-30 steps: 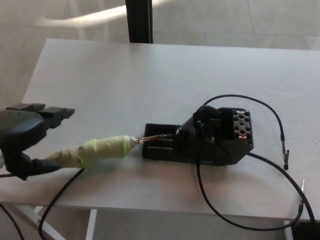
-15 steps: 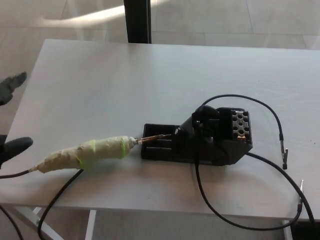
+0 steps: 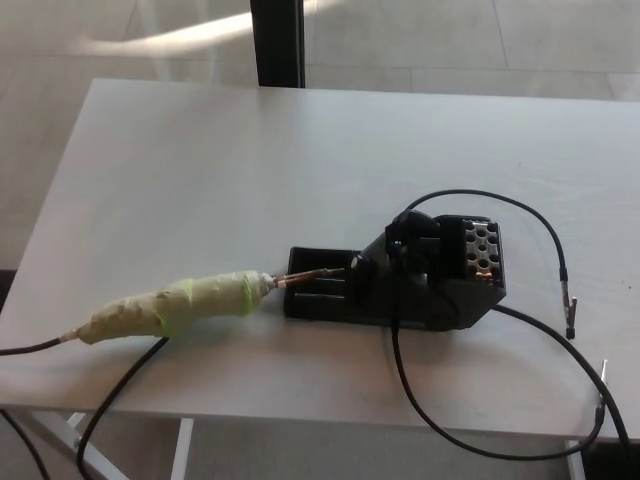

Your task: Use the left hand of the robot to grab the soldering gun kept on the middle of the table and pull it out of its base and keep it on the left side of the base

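The soldering gun [image 3: 175,305] lies flat on the white table [image 3: 250,160], left of its black base [image 3: 420,275]. Its handle is wrapped in pale green and tan tape. The metal tip [image 3: 305,277] points right and rests over the base's front tray. A black cord runs from the handle's left end off the table's edge. No robot hand shows in the head view.
Black cables [image 3: 545,225] loop around the base on the right, ending in small metal clips [image 3: 573,310] near the table's right edge. Another cable [image 3: 110,400] hangs over the front edge. A dark post [image 3: 277,40] stands behind the table.
The left hand has withdrawn off the picture's left edge: it was open beside the gun's handle, then only its fingertips showed, now none. The gun has stayed where it lay.
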Robot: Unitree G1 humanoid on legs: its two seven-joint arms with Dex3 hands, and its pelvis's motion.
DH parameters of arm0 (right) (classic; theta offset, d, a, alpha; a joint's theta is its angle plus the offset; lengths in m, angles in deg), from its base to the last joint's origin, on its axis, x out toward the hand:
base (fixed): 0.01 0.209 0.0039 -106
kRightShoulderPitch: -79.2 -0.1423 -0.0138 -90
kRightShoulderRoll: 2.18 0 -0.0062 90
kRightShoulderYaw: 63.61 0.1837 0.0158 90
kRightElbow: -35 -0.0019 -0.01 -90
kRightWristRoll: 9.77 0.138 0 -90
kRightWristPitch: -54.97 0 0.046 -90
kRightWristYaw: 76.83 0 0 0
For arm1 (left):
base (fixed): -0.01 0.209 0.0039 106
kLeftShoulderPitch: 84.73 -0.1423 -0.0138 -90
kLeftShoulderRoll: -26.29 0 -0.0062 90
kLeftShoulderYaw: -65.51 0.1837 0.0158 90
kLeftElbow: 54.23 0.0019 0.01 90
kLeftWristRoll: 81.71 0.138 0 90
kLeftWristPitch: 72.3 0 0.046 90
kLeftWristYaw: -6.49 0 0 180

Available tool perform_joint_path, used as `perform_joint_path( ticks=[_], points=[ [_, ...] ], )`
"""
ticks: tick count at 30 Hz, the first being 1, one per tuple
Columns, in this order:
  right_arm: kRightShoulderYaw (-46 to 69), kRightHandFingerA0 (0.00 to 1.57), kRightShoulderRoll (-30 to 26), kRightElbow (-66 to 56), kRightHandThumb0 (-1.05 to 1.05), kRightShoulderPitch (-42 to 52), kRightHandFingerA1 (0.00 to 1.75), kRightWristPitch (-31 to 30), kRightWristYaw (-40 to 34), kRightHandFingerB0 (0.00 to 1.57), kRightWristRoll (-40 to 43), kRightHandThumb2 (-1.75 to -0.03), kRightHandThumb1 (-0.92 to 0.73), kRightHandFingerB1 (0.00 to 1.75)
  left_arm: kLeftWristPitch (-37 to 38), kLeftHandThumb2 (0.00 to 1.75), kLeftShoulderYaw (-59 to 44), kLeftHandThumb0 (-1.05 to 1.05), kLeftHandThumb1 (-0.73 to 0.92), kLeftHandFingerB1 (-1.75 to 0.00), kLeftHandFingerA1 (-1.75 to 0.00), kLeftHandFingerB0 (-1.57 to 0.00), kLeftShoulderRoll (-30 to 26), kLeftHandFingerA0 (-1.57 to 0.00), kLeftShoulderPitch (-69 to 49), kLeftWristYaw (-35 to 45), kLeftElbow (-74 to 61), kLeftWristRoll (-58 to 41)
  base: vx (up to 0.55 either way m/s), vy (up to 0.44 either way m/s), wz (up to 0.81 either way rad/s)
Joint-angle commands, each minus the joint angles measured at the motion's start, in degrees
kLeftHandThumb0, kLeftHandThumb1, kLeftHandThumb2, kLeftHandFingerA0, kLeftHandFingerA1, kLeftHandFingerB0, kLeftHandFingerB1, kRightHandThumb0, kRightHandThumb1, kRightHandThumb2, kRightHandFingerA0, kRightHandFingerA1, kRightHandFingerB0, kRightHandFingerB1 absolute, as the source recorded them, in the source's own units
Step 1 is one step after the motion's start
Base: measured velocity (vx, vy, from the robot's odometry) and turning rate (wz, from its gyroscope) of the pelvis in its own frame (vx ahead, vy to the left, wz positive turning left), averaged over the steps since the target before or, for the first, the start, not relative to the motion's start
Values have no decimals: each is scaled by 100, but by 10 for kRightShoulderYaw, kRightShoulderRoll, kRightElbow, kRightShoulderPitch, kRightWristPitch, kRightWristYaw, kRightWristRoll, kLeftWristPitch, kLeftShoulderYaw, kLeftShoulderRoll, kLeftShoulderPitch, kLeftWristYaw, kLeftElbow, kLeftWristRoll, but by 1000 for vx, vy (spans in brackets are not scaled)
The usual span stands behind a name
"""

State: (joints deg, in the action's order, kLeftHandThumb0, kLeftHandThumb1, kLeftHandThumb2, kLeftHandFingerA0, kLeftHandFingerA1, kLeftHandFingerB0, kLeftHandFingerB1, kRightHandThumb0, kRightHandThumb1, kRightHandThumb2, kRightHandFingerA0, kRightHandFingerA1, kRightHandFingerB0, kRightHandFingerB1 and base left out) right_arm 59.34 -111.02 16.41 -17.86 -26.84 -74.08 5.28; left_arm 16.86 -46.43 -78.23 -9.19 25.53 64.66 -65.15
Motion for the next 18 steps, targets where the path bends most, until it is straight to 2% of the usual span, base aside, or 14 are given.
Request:
perform_joint_path(
  ticks=[1,3,4,5,6,7,8,11,12,14,15,16,17,18],
  points=[
    [-2,121,-11,-2,-105,16,130,3,8,24,3,-114,-44,104,-81,91,-153,-63,62,-46,-57,-7,42,-25,-15,-54,247,-168,0,0,0],
    [2,124,-8,-3,-105,18,130,4,14,23,8,-113,-44,103,-84,88,-160,-63,59,-47,-57,-10,44,-20,-9,-51,253,-172,0,0,0],
    [1,120,-8,-2,-104,18,132,5,16,0,8,-81,-64,146,-84,88,-149,-63,59,-46,-58,-10,43,-23,-4,-55,262,-157,0,0,0],
    [0,120,-8,-2,-103,21,131,8,16,0,6,-81,-65,143,-87,88,-143,-63,59,-46,-59,-10,42,-24,-3,-54,267,-150,0,0,0],
    [4,123,-8,-1,-102,21,128,6,17,19,10,-118,-46,96,-84,88,-135,-64,58,-47,-59,-8,41,-22,-3,-48,271,-142,0,0,0],
    [5,119,-8,0,-104,21,132,5,18,1,12,-81,-64,145,-64,89,-115,-66,58,-48,-59,-11,39,-23,-9,-47,276,-122,0,0,0],
    [1,122,-10,0,-105,22,132,5,17,1,6,-79,-66,146,-27,88,-91,-66,59,-47,-55,-9,35,-13,-4,-36,310,-103,0,0,0],
    [-1,122,-10,1,-105,23,132,4,17,1,5,-78,-66,146,0,89,-75,-65,59,-47,-56,-12,29,-20,2,-37,338,-92,0,0,0],
    [-3,120,-9,-1,-104,26,132,8,16,1,3,-80,-65,144,2,62,-77,-62,73,-38,-52,-25,32,-35,4,-29,339,-100,0,0,0],
    [-7,119,-7,1,-103,29,131,12,13,1,-1,-80,-67,144,1,62,-72,-61,76,-40,-52,-30,30,-36,-5,-16,316,-107,0,0,0],
    [-7,125,-6,2,-105,31,130,11,11,22,-1,-114,-46,101,-12,62,-82,-59,74,-39,-50,-29,31,-34,-2,-12,311,-123,0,0,0],
    [-7,125,-6,2,-104,31,131,10,10,1,1,-80,-66,144,-11,62,-85,-60,75,-41,-54,-32,31,-38,-1,-12,312,-130,0,0,0],
    [-7,125,-6,2,-104,32,131,9,9,1,1,-80,-66,144,-3,62,-82,-60,75,-41,-54,-32,31,-38,-4,-11,308,-133,0,0,0],
    [1,131,-5,3,-105,33,133,7,14,17,10,-118,-47,95,0,63,-74,-62,76,-41,-54,-36,30,-43,-5,-17,301,-128,0,0,0]
  ],
)
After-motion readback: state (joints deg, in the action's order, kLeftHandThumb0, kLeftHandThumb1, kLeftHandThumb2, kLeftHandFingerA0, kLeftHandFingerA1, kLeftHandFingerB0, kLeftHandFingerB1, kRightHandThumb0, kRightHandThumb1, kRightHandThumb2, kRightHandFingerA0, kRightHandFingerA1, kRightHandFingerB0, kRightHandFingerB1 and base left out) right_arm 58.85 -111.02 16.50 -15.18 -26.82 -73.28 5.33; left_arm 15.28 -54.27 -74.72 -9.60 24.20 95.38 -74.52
